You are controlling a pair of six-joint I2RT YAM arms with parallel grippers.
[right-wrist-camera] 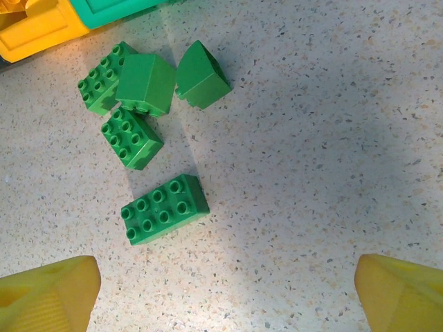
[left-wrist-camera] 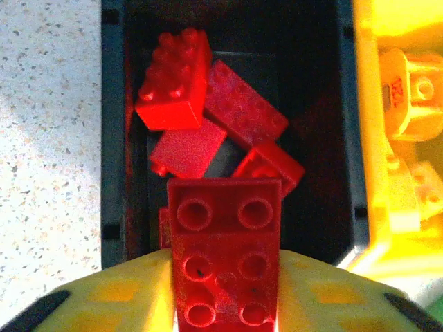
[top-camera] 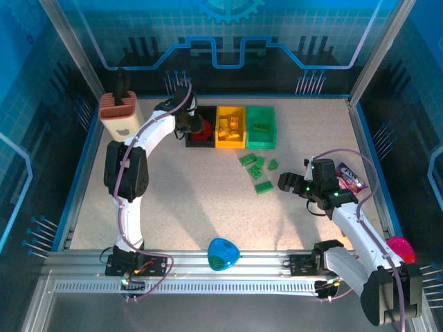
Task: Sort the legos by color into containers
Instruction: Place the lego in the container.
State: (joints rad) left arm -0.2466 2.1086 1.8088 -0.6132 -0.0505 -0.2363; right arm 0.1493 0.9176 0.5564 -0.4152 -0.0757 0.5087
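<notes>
My left gripper (top-camera: 188, 124) hangs over the black container (left-wrist-camera: 114, 138), shut on a red lego (left-wrist-camera: 225, 256) with a yellow finger against each of its sides. Several more red legos (left-wrist-camera: 173, 79) lie in that bin. The yellow container (top-camera: 230, 143) holds yellow legos (left-wrist-camera: 408, 97), and the green container (top-camera: 261, 144) stands to its right. Several green legos (right-wrist-camera: 165, 208) lie loose on the table below the green bin, among them a long one (top-camera: 263, 187). My right gripper (right-wrist-camera: 225, 297) is open, low over bare table just right of them, with nothing between its fingers.
A cream block with a brown top (top-camera: 121, 114) stands at the back left beside the left arm. A blue-green disc (top-camera: 223, 253) lies at the near edge. A snack packet (top-camera: 351, 178) and a pink cup (top-camera: 399, 247) sit on the right side.
</notes>
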